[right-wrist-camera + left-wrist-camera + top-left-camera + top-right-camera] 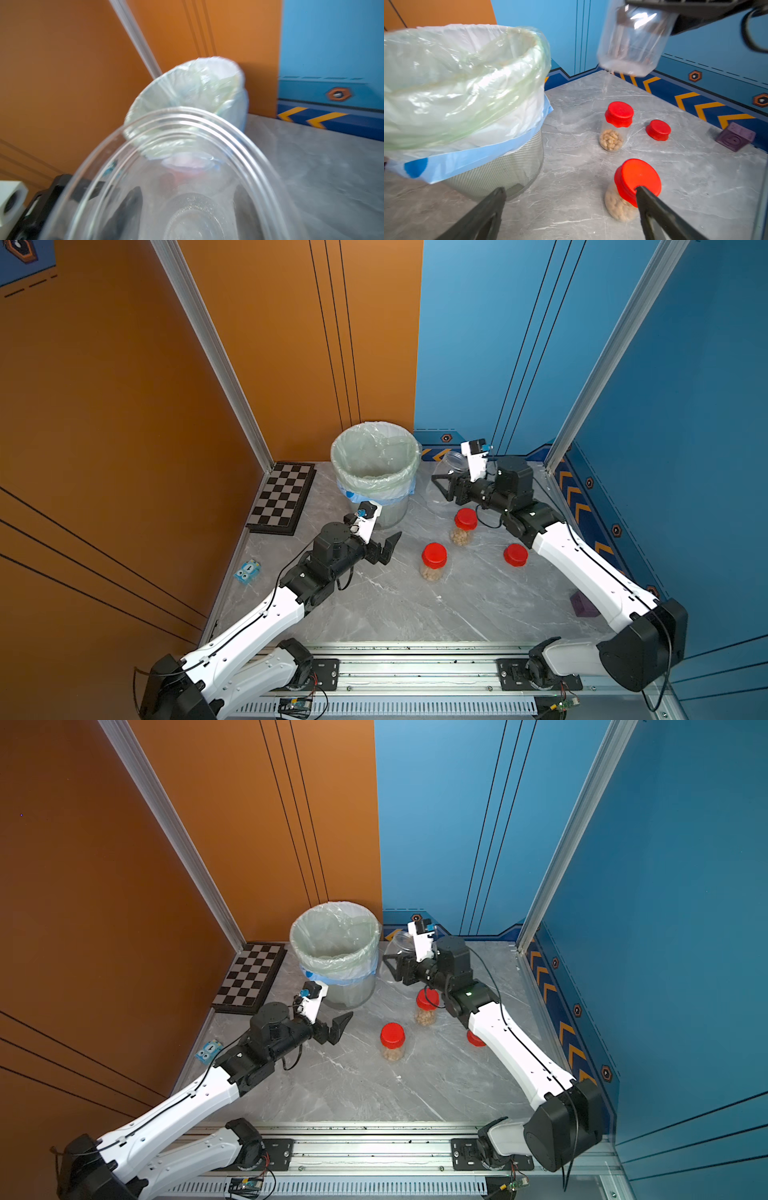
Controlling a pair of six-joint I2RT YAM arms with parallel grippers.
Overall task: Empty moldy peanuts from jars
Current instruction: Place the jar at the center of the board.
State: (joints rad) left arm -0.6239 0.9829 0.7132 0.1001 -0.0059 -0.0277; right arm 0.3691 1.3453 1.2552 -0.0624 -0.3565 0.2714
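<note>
Two arms reach in from the near rail in both top views. My left arm stretches low and forward, and my left pincer [390,548] points toward the closer lidded jar [433,562], jaws wide apart with nothing between them. My right arm bends at the elbow and runs past the farther lidded jar [464,526]. My right pincer [441,485] is clamped on the open jar [454,461], which is tilted, lifted off the table [374,614] and just beside the bin [390,510]. The moldy peanuts [460,537] sit in the bottoms of the two lidded jars, which stand upright between my arms. In a top view the loose red lid [476,1040] is mostly hidden behind my right forearm, and the open jar's clear wall is hard to trace against the marble. From my left wrist, both fingertips [648,203] show spread wide. One overlaps the closer jar's lid in the picture, and I cannot tell whether it touches. The held jar hangs at the frame's edge, its mouth end cut off. From my right wrist, the jar's threaded mouth fills the view, blurred. The dark smears through the plastic may be my fingers [128,207], and the bin beyond is half covered.
</note>
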